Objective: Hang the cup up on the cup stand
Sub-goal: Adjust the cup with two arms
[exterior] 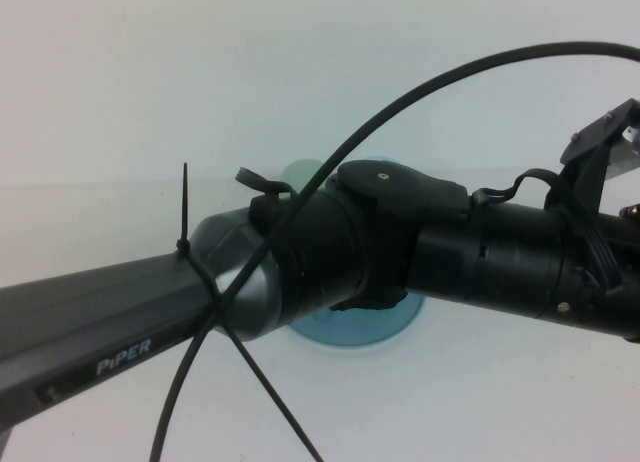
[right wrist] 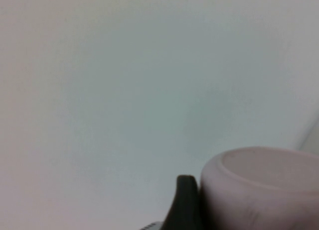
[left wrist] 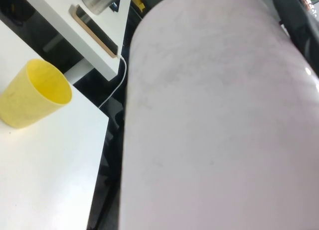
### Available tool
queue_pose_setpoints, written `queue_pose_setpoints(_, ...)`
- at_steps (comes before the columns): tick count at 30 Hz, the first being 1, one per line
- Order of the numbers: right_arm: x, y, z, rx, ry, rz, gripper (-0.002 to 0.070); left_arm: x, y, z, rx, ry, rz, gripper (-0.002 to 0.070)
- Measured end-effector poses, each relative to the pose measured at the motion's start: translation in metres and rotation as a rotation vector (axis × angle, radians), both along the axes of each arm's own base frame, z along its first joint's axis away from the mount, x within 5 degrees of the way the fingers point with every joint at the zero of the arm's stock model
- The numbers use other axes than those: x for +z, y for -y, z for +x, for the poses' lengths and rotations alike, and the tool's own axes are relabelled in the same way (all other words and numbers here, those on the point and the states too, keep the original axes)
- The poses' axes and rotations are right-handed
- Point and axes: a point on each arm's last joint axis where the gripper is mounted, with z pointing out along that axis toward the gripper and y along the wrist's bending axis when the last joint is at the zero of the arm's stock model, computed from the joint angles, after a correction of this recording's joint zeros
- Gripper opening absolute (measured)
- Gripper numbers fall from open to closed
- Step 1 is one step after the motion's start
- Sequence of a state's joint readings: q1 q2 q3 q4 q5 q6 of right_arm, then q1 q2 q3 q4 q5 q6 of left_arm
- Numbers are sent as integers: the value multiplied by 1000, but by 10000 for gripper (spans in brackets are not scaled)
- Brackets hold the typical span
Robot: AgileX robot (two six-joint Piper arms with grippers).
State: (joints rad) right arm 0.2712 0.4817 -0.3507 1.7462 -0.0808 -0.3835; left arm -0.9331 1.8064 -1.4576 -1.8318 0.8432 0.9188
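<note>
The pale pink cup (right wrist: 261,187) is at my open right gripper (right wrist: 249,210). One black finger (right wrist: 185,202) stands beside its wall; the other finger is hidden behind it. The same pink cup (left wrist: 219,120) fills most of the left wrist view, very close to that camera. My left gripper's fingers are hidden there. In the high view only the teal-blue dish base of the cup stand (exterior: 350,330) shows, behind the black arm (exterior: 330,257) that crosses the picture. Its pegs are hidden, and so are both grippers in that view.
A yellow cup (left wrist: 32,93) stands on the white table (left wrist: 50,175) near its edge. Beyond the gap is a second white surface (left wrist: 60,21) with a phone and a metal can. A bluish shape (exterior: 300,172) peeks above the arm.
</note>
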Motion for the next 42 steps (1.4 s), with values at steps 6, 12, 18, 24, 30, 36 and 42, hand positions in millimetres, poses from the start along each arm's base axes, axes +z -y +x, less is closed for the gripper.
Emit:
queue_pose_setpoints(6,0,0,0,1,5,-19,556,0,0,0,-3,0,-1,484)
queue_pose_setpoints(12,0,0,0,0,9,-36,553,0,0,-1,-9,1,-4,484)
queue_pose_setpoints(18,0,2,1,-22,6,-46,552,0,-2,2,-7,6,-2,484)
queue_pose_setpoints(24,0,5,1,-58,5,-66,552,1,-13,15,-15,13,-14,484)
queue_pose_setpoints(30,-1,8,2,-84,0,-78,552,-2,-24,27,-17,41,12,484)
queue_pose_setpoints(36,-1,10,2,-110,-5,-84,552,-5,-28,26,-42,90,60,484)
queue_pose_setpoints(42,-2,12,2,-125,-9,-84,552,10,-51,35,2,171,99,387)
